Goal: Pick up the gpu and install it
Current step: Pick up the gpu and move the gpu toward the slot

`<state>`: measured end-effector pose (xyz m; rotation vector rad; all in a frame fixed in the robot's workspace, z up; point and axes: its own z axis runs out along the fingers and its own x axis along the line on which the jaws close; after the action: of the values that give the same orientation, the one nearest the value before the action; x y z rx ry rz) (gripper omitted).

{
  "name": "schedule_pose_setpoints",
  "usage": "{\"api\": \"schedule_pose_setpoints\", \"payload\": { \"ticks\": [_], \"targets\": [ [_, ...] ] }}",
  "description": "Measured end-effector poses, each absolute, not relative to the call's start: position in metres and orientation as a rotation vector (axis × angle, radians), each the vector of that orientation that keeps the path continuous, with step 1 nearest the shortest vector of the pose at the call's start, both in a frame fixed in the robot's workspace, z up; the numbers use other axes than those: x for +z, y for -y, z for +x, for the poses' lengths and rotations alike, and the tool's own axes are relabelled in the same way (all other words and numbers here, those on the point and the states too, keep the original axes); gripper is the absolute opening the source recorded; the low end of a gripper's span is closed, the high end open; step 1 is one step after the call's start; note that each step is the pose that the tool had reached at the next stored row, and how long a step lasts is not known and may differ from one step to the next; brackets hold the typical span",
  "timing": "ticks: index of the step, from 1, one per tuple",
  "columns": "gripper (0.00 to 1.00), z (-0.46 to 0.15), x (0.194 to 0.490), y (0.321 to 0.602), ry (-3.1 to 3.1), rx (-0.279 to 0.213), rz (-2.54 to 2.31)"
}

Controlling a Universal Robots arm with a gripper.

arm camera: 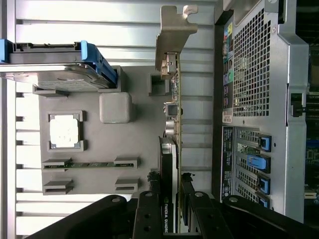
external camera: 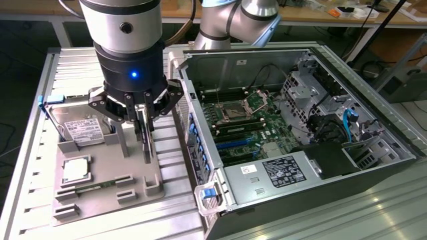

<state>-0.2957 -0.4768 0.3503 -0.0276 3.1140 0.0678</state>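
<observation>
The gpu [external camera: 147,147] is a thin dark card held on edge above the grey holder [external camera: 127,175], in the exterior view's left half. My gripper [external camera: 143,127] comes down on it from above, with a finger on each flat side, shut on the card. In the wrist view the gpu [arm camera: 168,154] runs edge-on away from my gripper [arm camera: 169,180], its silver bracket [arm camera: 173,35] at the far end. The card's lower edge no longer rests in the holder. The open computer case [external camera: 280,145] lies beside the holder, motherboard [external camera: 250,125] exposed.
On the holder are a silver hard drive [external camera: 83,127] with a white label, a CPU [external camera: 75,170] and a green RAM stick [external camera: 93,188]. The case's rear wall [arm camera: 259,74] with blue slot clips stands close beside the gpu. Cables and a drive cage fill the case's far side.
</observation>
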Motion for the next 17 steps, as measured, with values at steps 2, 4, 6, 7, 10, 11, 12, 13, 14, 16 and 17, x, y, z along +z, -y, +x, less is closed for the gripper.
{"api": "schedule_pose_setpoints", "payload": {
  "ticks": [2,4,6,7,10,11,12,13,14,16,17],
  "targets": [
    [0.27,-0.296,0.35,0.477,-3.114,0.068,-0.028],
    [0.27,-0.296,0.35,0.477,-3.114,0.068,-0.028],
    [0.27,-0.296,0.355,0.477,-3.114,0.068,-0.028],
    [0.27,-0.296,0.357,0.477,-3.114,0.068,-0.028],
    [0.27,-0.296,0.364,0.477,-3.114,0.068,-0.028],
    [0.27,-0.296,0.365,0.477,-3.114,0.068,-0.028],
    [0.27,-0.296,0.368,0.477,-3.114,0.068,-0.028],
    [0.27,-0.296,0.372,0.477,-3.114,0.068,-0.028],
    [0.27,-0.296,0.374,0.477,-3.114,0.068,-0.028],
    [0.27,-0.296,0.38,0.477,-3.115,0.068,-0.028],
    [0.27,-0.296,0.382,0.477,-3.115,0.068,-0.028]
  ]
}}
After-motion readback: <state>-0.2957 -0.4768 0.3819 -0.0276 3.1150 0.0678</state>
